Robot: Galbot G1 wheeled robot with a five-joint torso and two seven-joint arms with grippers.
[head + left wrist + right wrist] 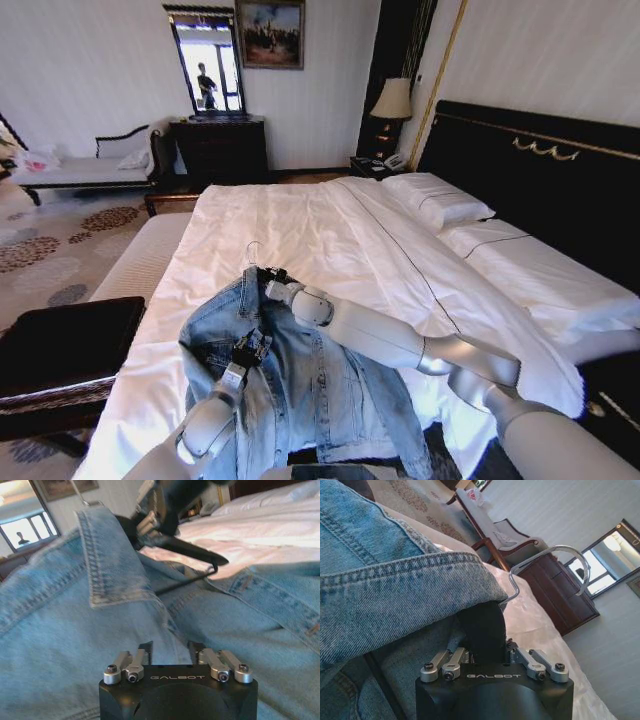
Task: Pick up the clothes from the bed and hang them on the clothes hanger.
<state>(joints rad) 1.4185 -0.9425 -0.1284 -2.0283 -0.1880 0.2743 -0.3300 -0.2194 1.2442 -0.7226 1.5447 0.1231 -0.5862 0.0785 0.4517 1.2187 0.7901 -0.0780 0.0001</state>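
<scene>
The light-blue denim jacket (300, 385) lies at the foot of the white bed (300, 215), collar away from me. My right gripper (272, 282) sits under the collar, shut on the thick black shoulder of the clothes hanger (482, 625). The hanger's metal hook (252, 250) pokes out past the collar (420, 570). My left gripper (248, 352) rests on the jacket's front, fingertips (145, 647) sunk in the denim (60, 630) and opening. In the left wrist view a thin black arm of the hanger (200, 552) runs inside the raised collar.
Two white pillows (435, 200) lie against the black headboard (540, 180). A dark padded bench (60, 345) stands by the bed's left side. Farther off are a dark dresser (222, 150), a white-cushioned settee (80, 172) and a bedside lamp (392, 100).
</scene>
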